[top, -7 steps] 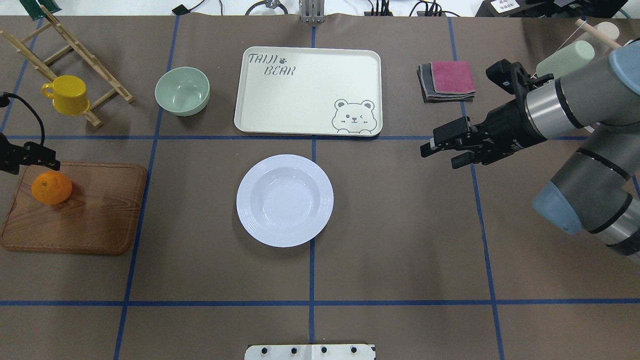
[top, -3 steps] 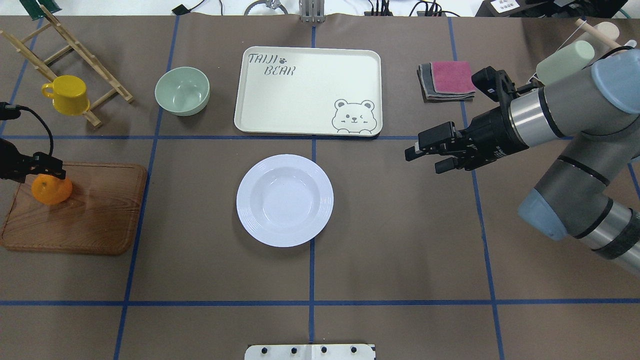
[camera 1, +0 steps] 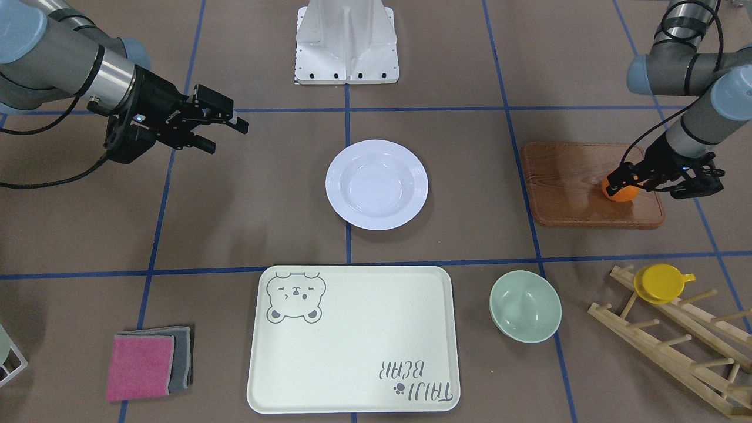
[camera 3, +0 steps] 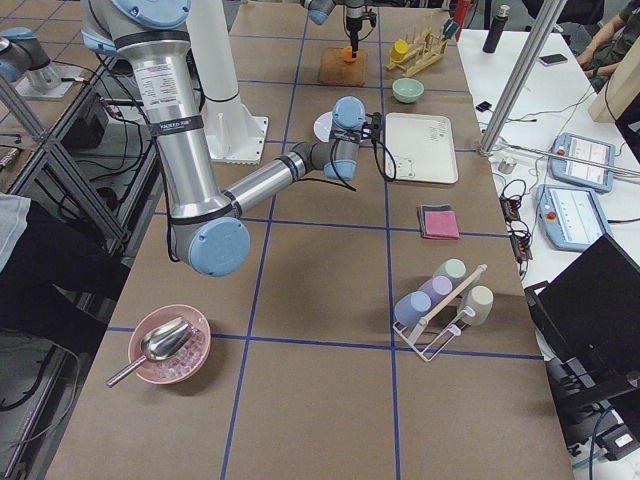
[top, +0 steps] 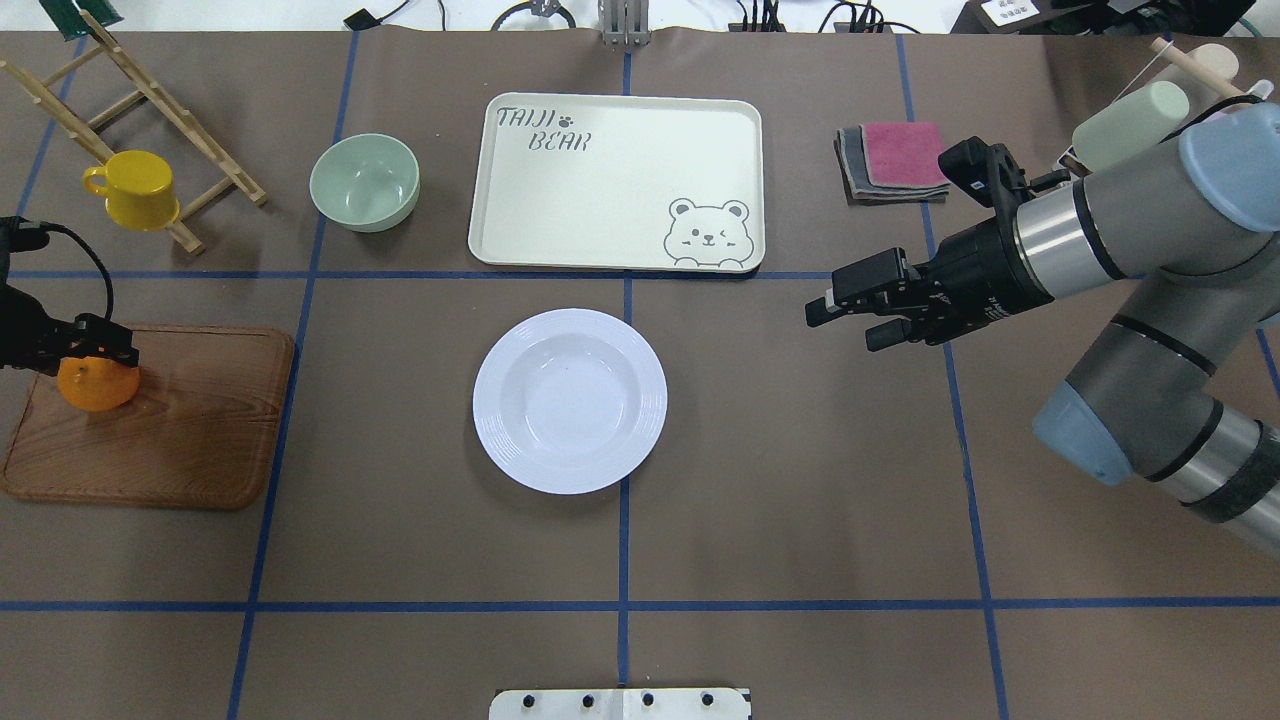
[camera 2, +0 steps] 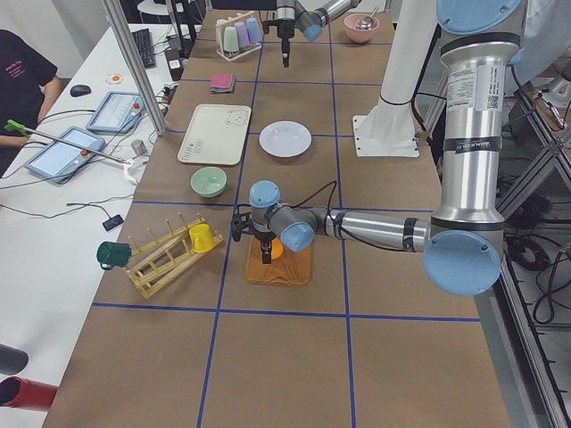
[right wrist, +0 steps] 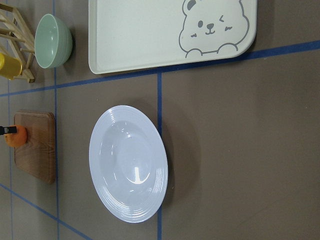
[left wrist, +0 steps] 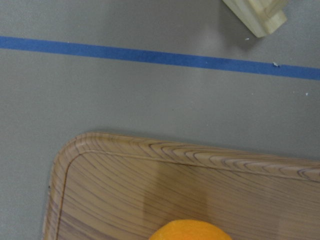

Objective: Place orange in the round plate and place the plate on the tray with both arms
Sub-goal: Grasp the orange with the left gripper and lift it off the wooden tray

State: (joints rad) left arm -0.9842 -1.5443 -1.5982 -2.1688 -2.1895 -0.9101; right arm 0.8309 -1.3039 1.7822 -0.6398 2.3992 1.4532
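Left gripper (camera 1: 624, 180) at orange (camera 1: 620, 194), wooden board (camera 1: 567, 188) beneath, yellow cup (camera 1: 661, 283) near

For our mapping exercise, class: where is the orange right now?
In the overhead view the orange sits at the far left, on the wooden board's upper-left corner, directly beneath the left gripper.

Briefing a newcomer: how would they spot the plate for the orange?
Find the big cream tray with the bear face, mid-table. On the robot's side of it lies the round plate. It is glossy white with a ridged rim, unlike the smaller pale-green bowl.
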